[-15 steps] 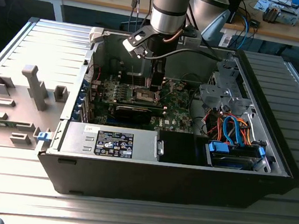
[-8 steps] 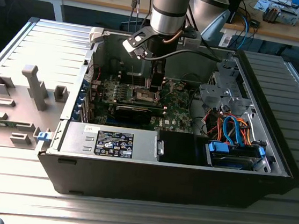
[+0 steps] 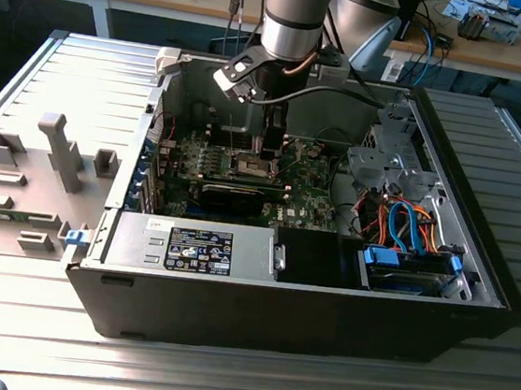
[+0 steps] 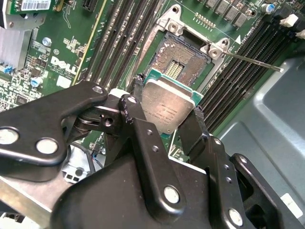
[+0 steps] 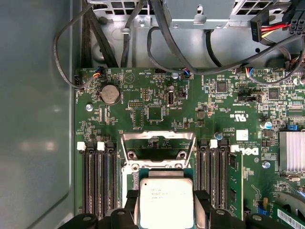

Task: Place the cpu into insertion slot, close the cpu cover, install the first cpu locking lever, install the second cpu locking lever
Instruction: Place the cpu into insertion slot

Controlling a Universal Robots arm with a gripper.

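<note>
Silvery-grey metal tops the cpu, a small square chip with a thin green rim. The gripper pinches it by two opposite edges between its black fingers; the other two edges are free. In the second wrist view the chip hangs over one side of the insertion slot, hiding that side, while the rest of the slot's dark, pin-studded centre lies bare. Whether the chip touches the slot cannot be told.

In the first wrist view the cpu sits between the finger ends of the gripper, and the cpu cover, a silver frame with a window, lies open past the slot's far edge.

A thin metal lever juts out from one corner of the slot's rim. Rows of long black memory sockets run close along two sides of the slot, leaving narrow room for the fingers.

In the exterior view the gripper reaches straight down into the open computer case, well clear of its walls, above the green board.
</note>
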